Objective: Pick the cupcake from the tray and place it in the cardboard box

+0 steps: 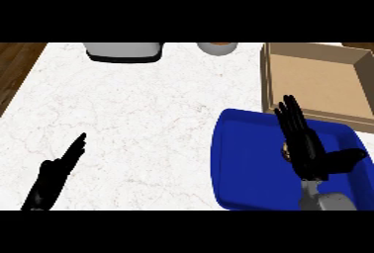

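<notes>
A blue tray point(248, 163) lies at the lower right of the white marble counter. My right hand point(305, 148) hovers over it, open, fingers straight and pointing away from me, thumb out to the right. A small brown sliver of the cupcake point(287, 150) peeks out at the hand's left edge; the rest is hidden under the palm. The open cardboard box point(318, 81) stands just beyond the tray at the upper right. My left hand point(55, 173) rests open at the lower left, apart from everything.
A grey and black appliance point(124, 52) stands at the counter's far edge, with a round pale vessel point(217, 48) beside it. Dark wood floor point(15, 64) shows past the counter's left edge.
</notes>
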{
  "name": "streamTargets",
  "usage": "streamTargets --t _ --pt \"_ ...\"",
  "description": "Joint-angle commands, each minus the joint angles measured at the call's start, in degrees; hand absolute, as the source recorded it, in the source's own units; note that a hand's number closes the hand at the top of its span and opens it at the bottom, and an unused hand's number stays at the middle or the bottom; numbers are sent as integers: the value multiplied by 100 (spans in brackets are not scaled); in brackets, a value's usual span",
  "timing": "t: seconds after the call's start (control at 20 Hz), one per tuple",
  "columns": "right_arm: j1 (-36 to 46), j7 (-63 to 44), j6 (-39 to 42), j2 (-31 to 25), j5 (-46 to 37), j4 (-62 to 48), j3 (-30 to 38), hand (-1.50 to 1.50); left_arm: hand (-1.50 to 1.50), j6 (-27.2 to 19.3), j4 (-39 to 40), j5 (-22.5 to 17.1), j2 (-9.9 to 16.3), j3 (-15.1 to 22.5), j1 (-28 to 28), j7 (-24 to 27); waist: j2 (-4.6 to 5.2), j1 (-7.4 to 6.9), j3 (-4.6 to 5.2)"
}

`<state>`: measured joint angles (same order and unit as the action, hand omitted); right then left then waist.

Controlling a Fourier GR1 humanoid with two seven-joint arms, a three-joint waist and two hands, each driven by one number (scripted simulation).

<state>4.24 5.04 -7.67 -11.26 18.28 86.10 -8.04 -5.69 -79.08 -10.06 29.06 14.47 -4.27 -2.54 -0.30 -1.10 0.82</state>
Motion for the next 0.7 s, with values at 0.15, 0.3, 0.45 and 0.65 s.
streamTargets --t 0.15,0.3,0.45,0.65 --pt "441 -105 179 -1656 -186 1003 1188 -150 0 -30 -818 212 123 -197 780 559 -98 400 -73" --pt "84 -132 468 -3091 -1367 679 1266 -150 0 66 -930 223 159 -248 1100 780 -44 662 -22" --pt "-343 438 751 -3181 -878 640 1978 -150 0 197 -1005 313 -7 -70 1415 816 8 387 -85" --pt "-799 1945 1041 -3398 -1568 265 2021 -150 0 241 -1270 329 -71 -1 1582 554 18 250 -95"
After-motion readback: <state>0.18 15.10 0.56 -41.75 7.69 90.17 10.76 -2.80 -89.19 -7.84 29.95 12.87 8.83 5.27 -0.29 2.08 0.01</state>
